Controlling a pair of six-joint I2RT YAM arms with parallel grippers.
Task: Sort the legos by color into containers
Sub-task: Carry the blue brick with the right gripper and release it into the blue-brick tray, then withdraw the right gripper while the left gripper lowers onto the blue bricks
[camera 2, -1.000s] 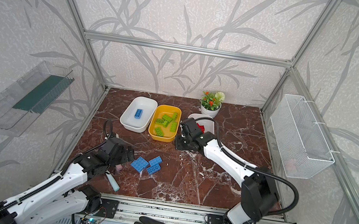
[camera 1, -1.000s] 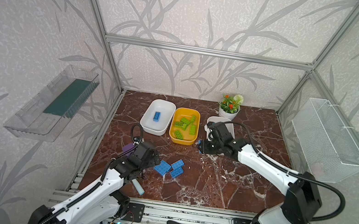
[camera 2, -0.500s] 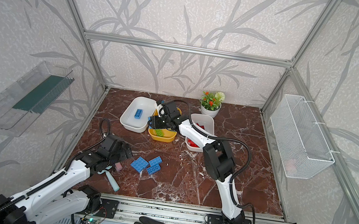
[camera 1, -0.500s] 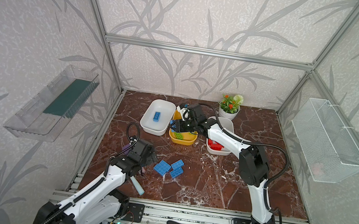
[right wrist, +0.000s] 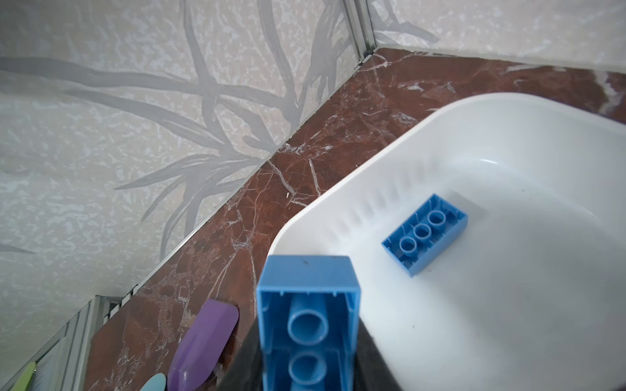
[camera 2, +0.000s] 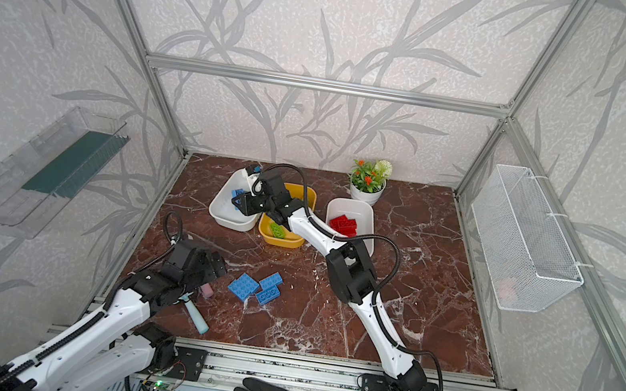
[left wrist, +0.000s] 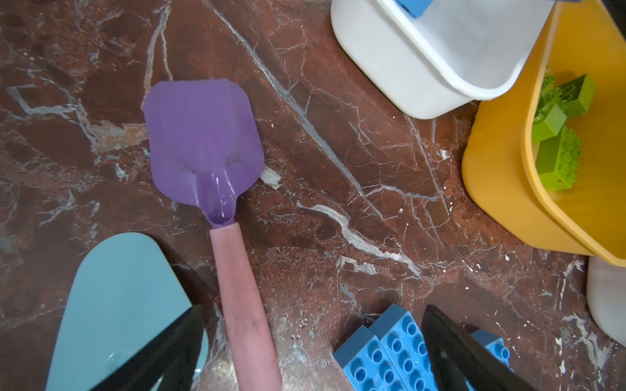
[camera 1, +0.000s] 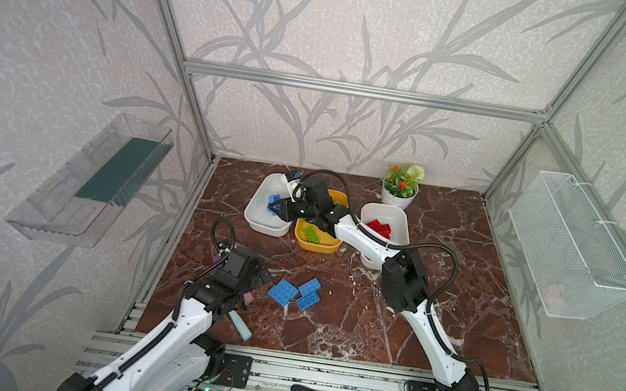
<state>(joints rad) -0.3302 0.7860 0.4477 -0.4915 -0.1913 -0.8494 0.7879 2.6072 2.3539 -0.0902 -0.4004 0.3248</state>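
Marble [camera 1: 368,318], blue lego [right wrist: 306,304] in right tool [camera 1: 279,208] over white tub [right wrist: 508,338]

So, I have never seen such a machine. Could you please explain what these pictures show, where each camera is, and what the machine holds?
It is two robot arms at a marble table. Two pictures look down from one camera head above; the other two come from a camera on each wrist. The right fingers are shut on a blue brick above a white tub holding a second blue brick. The left fingers are open and empty, near three loose blue bricks, a purple shovel and a teal shovel. Green bricks lie in the yellow tub, red bricks in the other white tub.
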